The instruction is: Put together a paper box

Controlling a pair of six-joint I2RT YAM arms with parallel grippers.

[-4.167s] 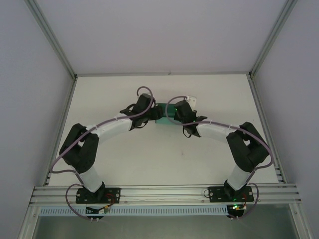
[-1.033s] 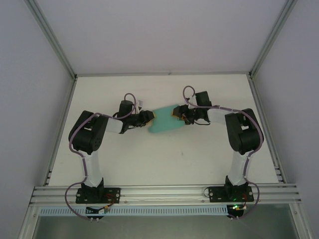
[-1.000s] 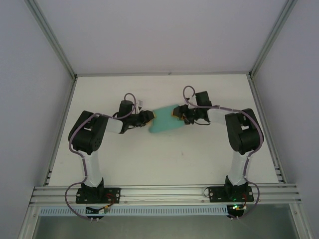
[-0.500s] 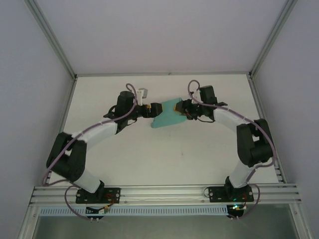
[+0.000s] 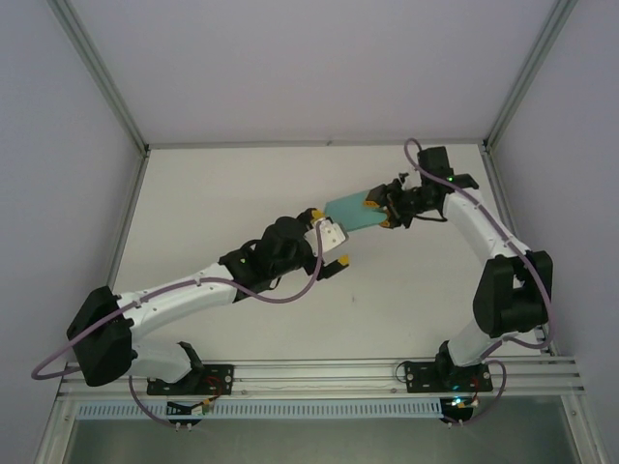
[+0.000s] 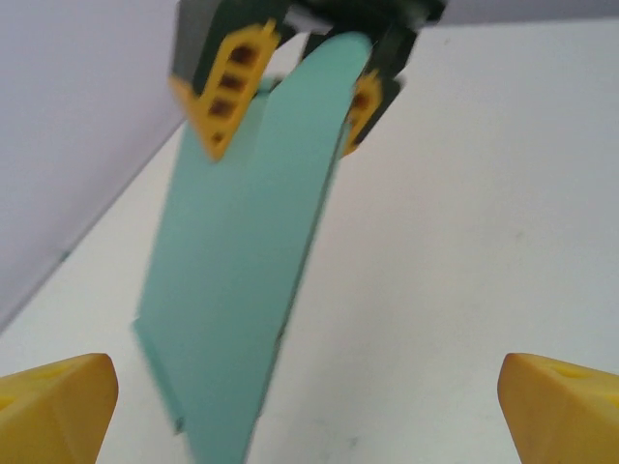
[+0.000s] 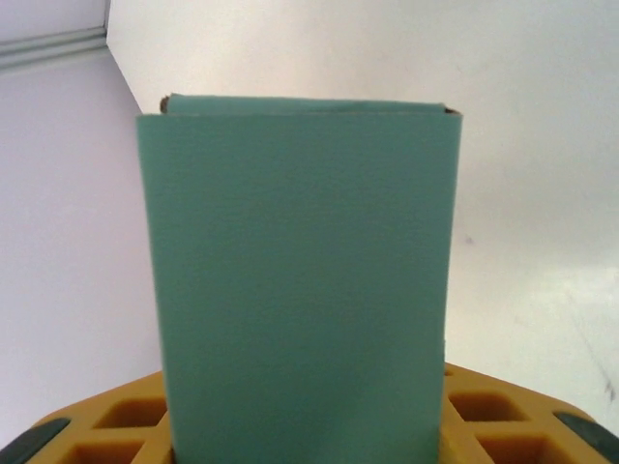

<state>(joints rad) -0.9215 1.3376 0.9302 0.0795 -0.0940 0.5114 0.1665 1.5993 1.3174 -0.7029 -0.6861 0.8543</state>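
The paper box (image 5: 350, 212) is a flattened teal-green cardboard sleeve held above the white table (image 5: 222, 193) at the back right. My right gripper (image 5: 378, 215) is shut on its right end. In the right wrist view the paper box (image 7: 300, 271) rises straight up from between the yellow pads (image 7: 503, 425). My left gripper (image 5: 330, 238) hangs open just left of and nearer than the box, not touching it. In the left wrist view the paper box (image 6: 242, 271) slants down from the right gripper's yellow fingers (image 6: 227, 92), and my own fingertips (image 6: 58, 406) sit wide apart at the bottom corners.
Aluminium frame rails (image 5: 126, 242) and grey walls (image 5: 309, 68) close in the table on the left, right and back. Both arm bases are bolted to the near rail (image 5: 319, 372). The left arm (image 5: 193, 285) stretches diagonally across the table's middle.
The left arm has swung from the back left toward the middle, its gripper now apart from the box and open. The right gripper has carried the box to the right.
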